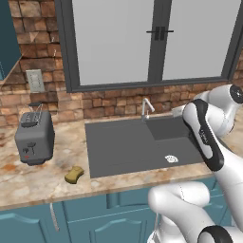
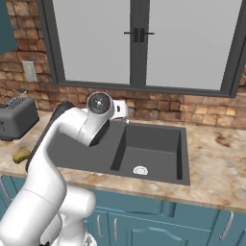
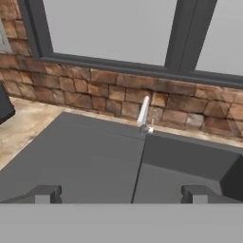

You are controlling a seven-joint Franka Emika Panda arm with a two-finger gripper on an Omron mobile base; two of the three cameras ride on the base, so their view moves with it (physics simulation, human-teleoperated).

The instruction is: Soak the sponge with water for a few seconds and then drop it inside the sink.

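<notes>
The sponge (image 1: pixel 74 174), a small mustard-yellow block, lies on the marble counter just left of the sink (image 1: pixel 123 147), near the front edge; its end peeks past my arm in the right base view (image 2: pixel 21 156). The sink is dark grey, with a flat left part and a deeper basin (image 2: pixel 149 144) on the right holding a white drain (image 2: pixel 140 170). The silver faucet (image 3: pixel 143 114) stands at the sink's back edge. Water is out of view; the spout looks dry. My gripper (image 3: pixel 122 194) hovers open over the sink (image 3: pixel 95 152), facing the faucet, with nothing between its fingers.
A grey toaster (image 1: pixel 34 137) stands on the counter left of the sponge. A brick wall with a wall outlet (image 1: pixel 35 80) and a large window rise behind the counter. Teal cabinet doors (image 1: pixel 95 218) run below the counter's edge.
</notes>
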